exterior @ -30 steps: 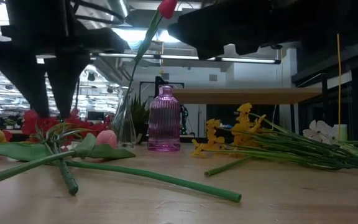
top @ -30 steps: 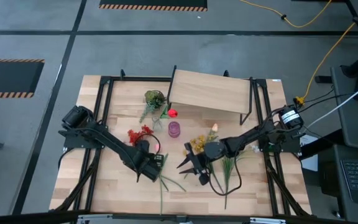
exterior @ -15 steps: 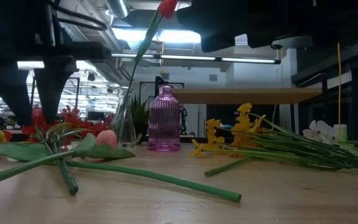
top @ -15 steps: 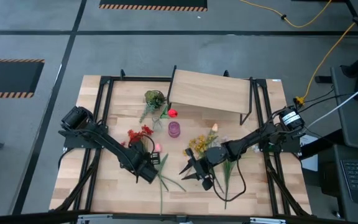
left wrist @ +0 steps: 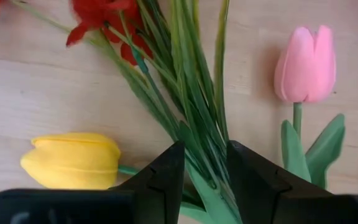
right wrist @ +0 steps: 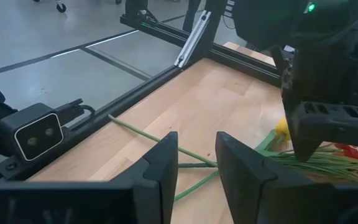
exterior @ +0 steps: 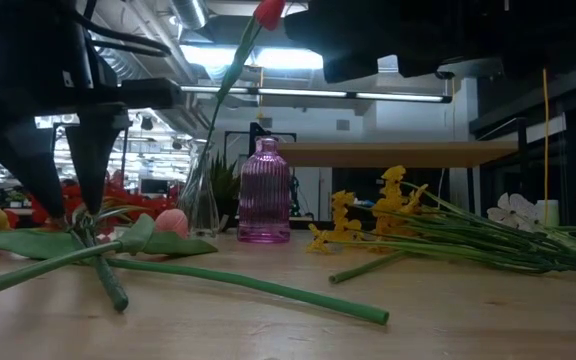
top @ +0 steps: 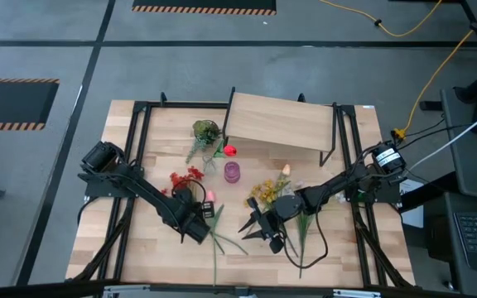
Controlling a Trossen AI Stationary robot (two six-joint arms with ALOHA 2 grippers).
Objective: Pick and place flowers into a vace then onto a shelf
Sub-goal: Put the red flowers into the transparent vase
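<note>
The flowers lie loose on the tabletop: a red bunch (top: pixel 185 177), a pink tulip (left wrist: pixel 304 65), a yellow tulip (left wrist: pixel 73 159), and yellow blossoms (top: pixel 263 190) with white ones (exterior: pixel 513 210). A clear vase (exterior: pixel 200 200) holds a red tulip (top: pixel 230 151), with a purple vase (top: pixel 233 171) beside it. The shelf (top: pixel 280 122) stands at the far side. My left gripper (left wrist: pixel 205 146) is open and points down, one finger on each side of the red bunch's green stems (left wrist: pixel 191 118). My right gripper (top: pixel 257 234) is open and hovers above the table near the yellow blossoms. My left gripper (exterior: pixel 76 210) comes from above with its fingertips down at the red bunch's green stems (left wrist: pixel 207 168), well below the blossoms. The stems lie flat on the table, running out between the two fingers. Whether the fingers touch them, I cannot tell.
A short all-green leafy bunch (top: pixel 205 131) lies left of the shelf. A long loose stem (exterior: pixel 248 285) runs across the near part of the table. The low camera (right wrist: pixel 33 137) sits at the near edge. Black frame rails run along both sides of the table.
My left gripper has come down from above the flowers until its fingertips reach the red bunch's stems on the table. My right gripper has shifted a little toward the near edge. The flowers have stayed where they were.
</note>
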